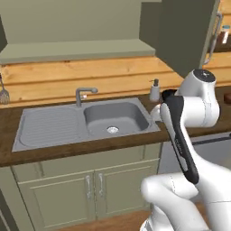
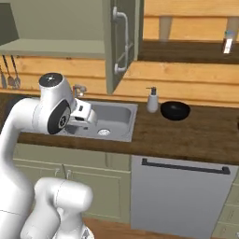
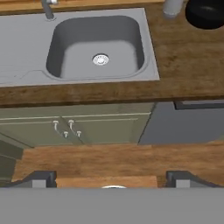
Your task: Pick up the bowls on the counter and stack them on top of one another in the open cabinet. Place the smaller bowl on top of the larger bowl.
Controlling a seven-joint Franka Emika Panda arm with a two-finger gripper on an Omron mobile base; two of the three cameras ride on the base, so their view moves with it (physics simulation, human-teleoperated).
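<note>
**1 black bowl on the counter, my jaws spread wide**

Left base view: my arm hides most of the bowl (image 1: 168, 94) to the right of the soap dispenser (image 1: 154, 90); the open cabinet (image 1: 76, 48) hangs above the sink (image 1: 115, 118).

Right base view: the bowl sits on the counter (image 2: 186, 133), just right of the dispenser.

Hand view: my gripper (image 3: 112, 178) is spread wide, holding nothing, with the bowl at the top right corner.

warm orange wood-plank wall (image 1: 67, 76) runs behind the inset grey steel sink (image 1: 115, 118) with its grey tap (image 1: 83, 94). pale olive-green base cupboard doors (image 1: 94, 189) stand beside a grey dishwasher front (image 2: 179, 196), over a reddish-brown wooden floor (image 3: 109, 159).
</note>
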